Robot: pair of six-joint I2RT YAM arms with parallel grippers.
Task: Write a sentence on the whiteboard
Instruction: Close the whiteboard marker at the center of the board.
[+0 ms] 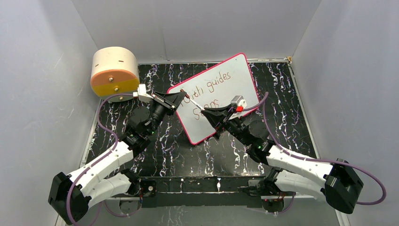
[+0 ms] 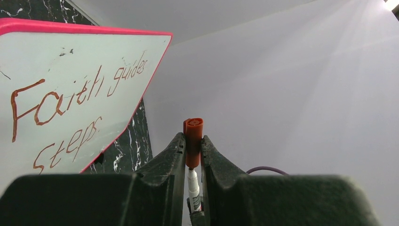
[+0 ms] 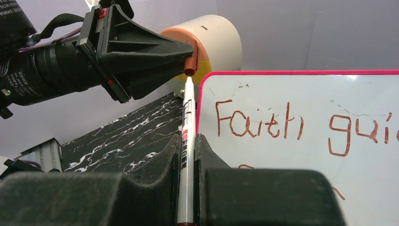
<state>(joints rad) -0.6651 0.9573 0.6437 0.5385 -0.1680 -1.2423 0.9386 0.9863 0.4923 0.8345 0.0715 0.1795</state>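
Whiteboard (image 1: 244, 87) is seen lying askew at mid-surface (image 1: 164, 150), w/ the sentence (image 1: 211, 92) written in two lines. It is judged light, stiff, slick-faced. Ink prob. smears if rubbed, so it is best taken by the pink frame (image 3: 306, 72), not the face. Left gripper (image 1: 182, 92) fingers are clamped on an orange cap (image 2: 193, 136). Right gripper (image 1: 205, 109) fingers are clamped on the marker (image 3: 187, 132), tip at the cap's mouth.

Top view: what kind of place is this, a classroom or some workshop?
Probably a robot lab test booth: plain grey walls box in a table, a left arm and right arm are bolted at its near edge, and a whiteboard sits on it.
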